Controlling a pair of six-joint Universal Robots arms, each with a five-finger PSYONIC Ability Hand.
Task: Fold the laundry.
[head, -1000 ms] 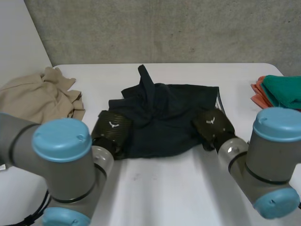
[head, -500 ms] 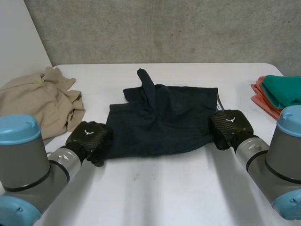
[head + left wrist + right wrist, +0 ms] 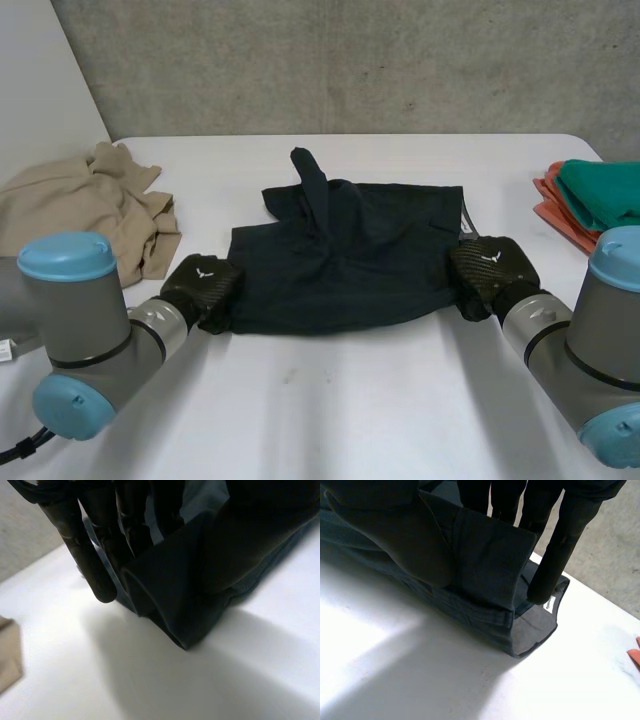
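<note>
A dark navy garment (image 3: 345, 255) lies spread across the middle of the white table (image 3: 350, 410), with a crumpled peak standing up at its far side. My left hand (image 3: 200, 285) is at the garment's near left corner. In the left wrist view its fingers (image 3: 97, 555) are curled over a fold of the garment (image 3: 195, 590), pinching it. My right hand (image 3: 487, 270) is at the near right corner. In the right wrist view its fingers (image 3: 555, 555) and thumb clamp a doubled layer of the cloth (image 3: 485, 560). A white label shows at that corner.
A crumpled tan cloth (image 3: 85, 215) lies at the table's left side. A teal cloth (image 3: 605, 190) sits on an orange one (image 3: 550, 205) at the right edge. A grey wall runs behind the table.
My left hand swung out, came back to the garment's near left corner and closed on it. The garment has been pulled wider and flatter. The right hand shifted right, holding its corner.
</note>
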